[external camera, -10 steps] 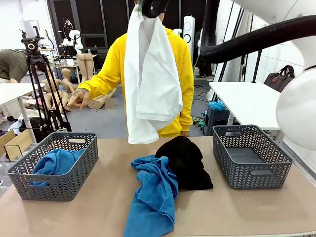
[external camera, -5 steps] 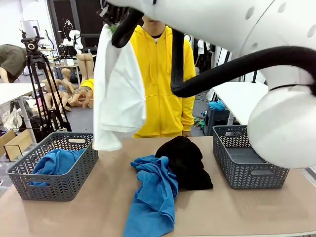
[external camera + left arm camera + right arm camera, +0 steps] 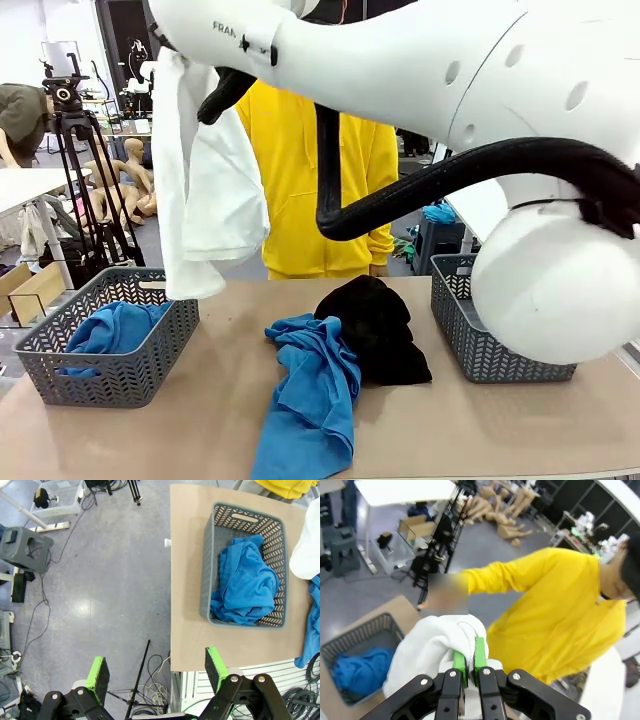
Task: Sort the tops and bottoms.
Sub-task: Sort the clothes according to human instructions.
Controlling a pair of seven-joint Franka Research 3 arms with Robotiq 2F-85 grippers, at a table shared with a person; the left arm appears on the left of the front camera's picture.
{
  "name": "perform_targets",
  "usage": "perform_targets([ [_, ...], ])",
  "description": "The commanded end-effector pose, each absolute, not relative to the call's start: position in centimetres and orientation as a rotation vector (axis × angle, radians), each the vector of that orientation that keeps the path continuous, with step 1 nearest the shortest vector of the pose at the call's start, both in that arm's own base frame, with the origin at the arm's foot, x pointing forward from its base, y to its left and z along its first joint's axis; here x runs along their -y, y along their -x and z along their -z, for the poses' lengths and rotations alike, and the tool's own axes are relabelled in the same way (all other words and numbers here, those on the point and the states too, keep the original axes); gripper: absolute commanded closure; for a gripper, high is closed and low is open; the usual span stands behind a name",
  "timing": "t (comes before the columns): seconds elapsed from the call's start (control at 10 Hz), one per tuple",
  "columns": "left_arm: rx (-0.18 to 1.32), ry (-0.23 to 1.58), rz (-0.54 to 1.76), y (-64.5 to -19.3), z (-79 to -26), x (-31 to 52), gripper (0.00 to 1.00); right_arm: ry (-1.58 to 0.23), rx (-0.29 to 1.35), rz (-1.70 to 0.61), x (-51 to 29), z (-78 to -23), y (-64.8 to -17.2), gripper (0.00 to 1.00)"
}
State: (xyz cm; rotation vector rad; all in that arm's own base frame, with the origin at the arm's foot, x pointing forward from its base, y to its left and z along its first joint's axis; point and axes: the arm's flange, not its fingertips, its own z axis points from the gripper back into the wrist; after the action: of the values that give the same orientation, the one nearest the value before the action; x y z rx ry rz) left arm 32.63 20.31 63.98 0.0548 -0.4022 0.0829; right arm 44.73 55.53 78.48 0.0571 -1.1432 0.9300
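The white short-sleeved cloth shirt (image 3: 205,190) was held clamped in the right gripper (image 3: 469,655), hanging with its long axis vertical, and the grey lattice plastic basket (image 3: 60,370) with a blue cloth top (image 3: 115,330) was found at seven o'clock under its hem.

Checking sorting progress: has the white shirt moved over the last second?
Yes. The white shirt, in the right gripper, has swung left, from above the black garment toward the left basket.
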Motion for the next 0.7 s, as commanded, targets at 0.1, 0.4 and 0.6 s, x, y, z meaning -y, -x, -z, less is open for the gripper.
perform_targets([
  [0.1, 0.403, -0.057, -0.089, -32.6, -64.0, -20.5, 0.0, -0.303, 1.169, -0.949, -85.2, -93.9, -64.6, 1.0],
  [0.4, 0.403, -0.057, -0.089, -32.6, -64.0, -20.5, 0.0, -0.287, 1.155, -0.947, -59.2, -74.4, -45.3, 1.0],
  [0.6, 0.403, -0.057, -0.089, -32.6, -64.0, -20.5, 0.0, -0.287, 1.155, -0.947, -59.2, -74.4, -45.3, 1.0],
])
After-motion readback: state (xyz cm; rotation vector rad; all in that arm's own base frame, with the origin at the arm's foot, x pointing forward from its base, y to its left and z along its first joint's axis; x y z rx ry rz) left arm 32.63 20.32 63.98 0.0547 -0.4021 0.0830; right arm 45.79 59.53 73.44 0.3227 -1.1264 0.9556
